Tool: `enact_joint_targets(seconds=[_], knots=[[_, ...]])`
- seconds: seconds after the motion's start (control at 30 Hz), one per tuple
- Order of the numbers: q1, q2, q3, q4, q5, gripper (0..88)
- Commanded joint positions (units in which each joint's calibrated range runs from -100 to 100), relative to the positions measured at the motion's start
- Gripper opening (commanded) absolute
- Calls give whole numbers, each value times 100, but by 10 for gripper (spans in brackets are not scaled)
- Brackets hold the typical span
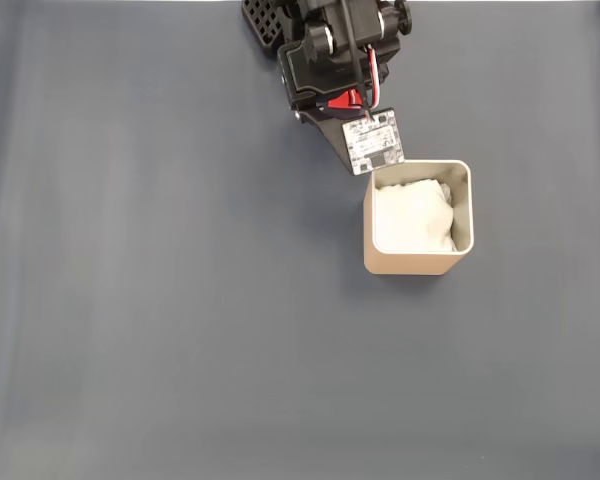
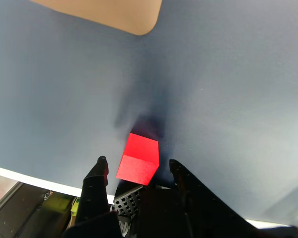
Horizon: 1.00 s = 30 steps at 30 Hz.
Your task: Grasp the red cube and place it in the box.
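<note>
From the fixed view, the arm [image 1: 325,45] is reaching in from the top edge over the grey-blue bench [image 1: 160,300]. Its dark body is hiding most of the pincer, and a white labelled circuit board [image 1: 374,142] is sitting at its lower end, just beside the upper left corner of the box [image 1: 410,262]. The beige box is standing upright on the bench, right of centre, with white padding [image 1: 412,214] lying inside it. A bit of red is peeking out under the arm's body, though I cannot tell whether that is the cube.

From the wrist view, the pincer [image 2: 138,164] is standing spread, its two black fingertips [image 2: 100,166] reaching up from the bottom edge. The red cube [image 2: 139,159] is sitting between them on the bench [image 2: 228,89], near the bench's edge, with a gap showing on each side, so nothing is pinching it. A rounded corner of the box [image 2: 119,15] is showing at the top edge, well apart from the cube.
</note>
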Motion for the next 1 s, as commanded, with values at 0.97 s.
enact_joint_targets(seconds=[0.97], knots=[[108,537,-259,-322,34,52]])
